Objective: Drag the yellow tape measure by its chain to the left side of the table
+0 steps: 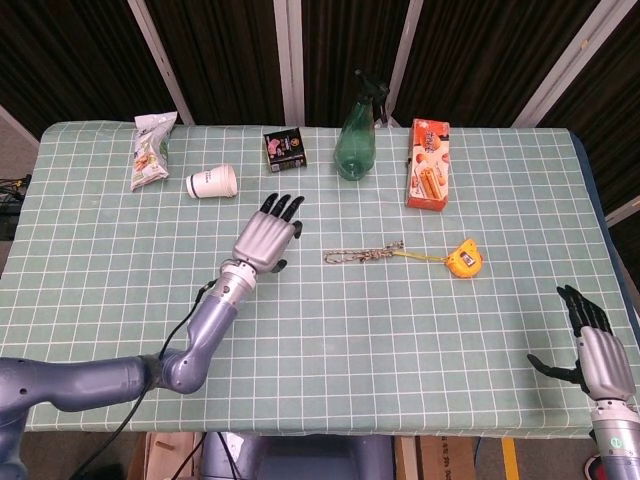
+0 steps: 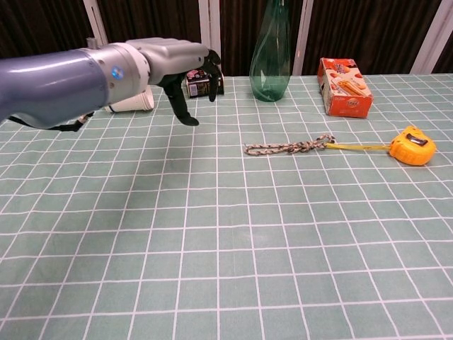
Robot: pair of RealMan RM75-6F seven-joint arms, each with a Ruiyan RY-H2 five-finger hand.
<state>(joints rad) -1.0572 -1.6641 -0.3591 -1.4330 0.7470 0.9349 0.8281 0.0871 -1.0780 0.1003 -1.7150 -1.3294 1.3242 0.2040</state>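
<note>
My left hand [image 1: 266, 238] hangs over the table [image 1: 120, 290] with fingers [image 1: 285, 210] partly curled downward, holding nothing. It's empty in the chest view too [image 2: 177, 60], thumb hanging down. The chain [image 1: 364, 254] lies on the cloth just right of my fingertips, not touching them; there's a clear gap between them. The chain's near end points toward my hand, and its far end joins a short run of yellow tape leading to the yellow tape measure [image 1: 464, 257], which sits farther right, around mid-depth on the table. In the chest view the chain [image 2: 289, 147] and tape measure [image 2: 412, 145] lie in one line, well right of my hand.

My right hand [image 1: 594, 347] is at the table's near right corner, fingers spread, empty, well apart from the tape measure; the chest view doesn't show it.

Hidden or unclear: in the chest view my left forearm covers most of the paper cup [image 2: 132, 103] and part of the small dark box [image 2: 204, 83]. The green spray bottle [image 2: 270, 53] is cut off at the top there. The orange snack box [image 1: 428, 164] and snack bag [image 1: 151, 150] have print too small to read. Chain links are too fine to make out.
</note>
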